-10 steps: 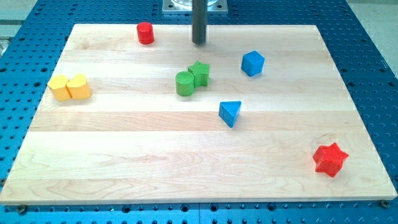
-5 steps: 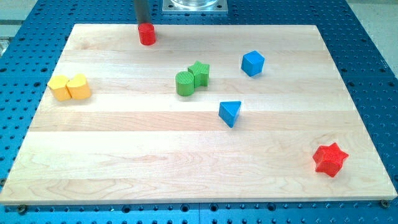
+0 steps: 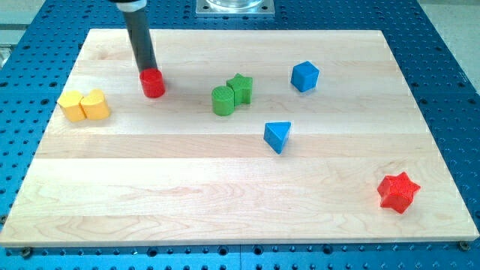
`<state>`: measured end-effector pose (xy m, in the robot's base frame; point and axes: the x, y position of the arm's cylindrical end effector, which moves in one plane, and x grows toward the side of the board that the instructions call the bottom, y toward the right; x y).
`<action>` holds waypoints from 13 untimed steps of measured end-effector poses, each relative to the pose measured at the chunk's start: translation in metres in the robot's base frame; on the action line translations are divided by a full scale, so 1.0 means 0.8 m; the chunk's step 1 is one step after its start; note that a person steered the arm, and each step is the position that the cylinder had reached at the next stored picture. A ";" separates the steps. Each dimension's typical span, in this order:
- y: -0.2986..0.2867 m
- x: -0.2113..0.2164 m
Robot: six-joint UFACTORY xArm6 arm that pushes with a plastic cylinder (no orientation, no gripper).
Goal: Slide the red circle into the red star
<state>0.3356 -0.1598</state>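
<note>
The red circle (image 3: 153,84) is a small red cylinder on the wooden board (image 3: 240,187), in the upper left part of the view. My tip (image 3: 147,70) is right behind it, touching its upper edge on the side toward the view's top. The red star (image 3: 397,192) lies far off near the board's lower right corner.
A green cylinder (image 3: 222,100) and a green star (image 3: 240,88) touch each other right of the red circle. A blue cube (image 3: 304,76) sits at upper right, a blue triangle (image 3: 277,136) near the middle. Two yellow blocks (image 3: 84,105) sit at the left edge.
My tip swung from the top middle to the left, reached the red circle near the board's top edge, and pushed it down and slightly left.
</note>
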 end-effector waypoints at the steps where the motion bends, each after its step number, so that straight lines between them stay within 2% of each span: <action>1: 0.000 0.048; 3: 0.012 0.124; 4: 0.064 0.124; 5: 0.089 0.098; 6: 0.119 0.133; 8: 0.225 0.200; 9: 0.224 0.214; 10: 0.182 0.226; 11: 0.191 0.257; 13: 0.368 0.260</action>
<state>0.5436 0.1345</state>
